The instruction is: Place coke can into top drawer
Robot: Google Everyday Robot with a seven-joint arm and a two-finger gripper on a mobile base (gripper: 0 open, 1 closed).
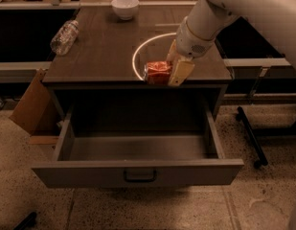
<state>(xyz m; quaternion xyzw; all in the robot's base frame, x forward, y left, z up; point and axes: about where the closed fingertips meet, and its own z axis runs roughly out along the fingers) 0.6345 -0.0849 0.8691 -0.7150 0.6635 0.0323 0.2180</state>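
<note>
The coke can [158, 73] is red-orange and lies sideways in my gripper [172, 71], at the front edge of the cabinet top [104, 51]. The gripper is shut on the can, its pale fingers [181, 72] on the can's right side, and the white arm reaches in from the upper right. The top drawer [138, 172] is pulled wide open below, with a dark handle at the middle of its front panel. Its inside looks empty. The can is just behind and above the drawer's back part.
A clear plastic bottle [64, 37] lies on the cabinet top's left side. A white bowl [125, 7] stands at the back. A cardboard box [33, 103] leans left of the cabinet. A dark bar with a wheel [252, 137] lies on the floor at right.
</note>
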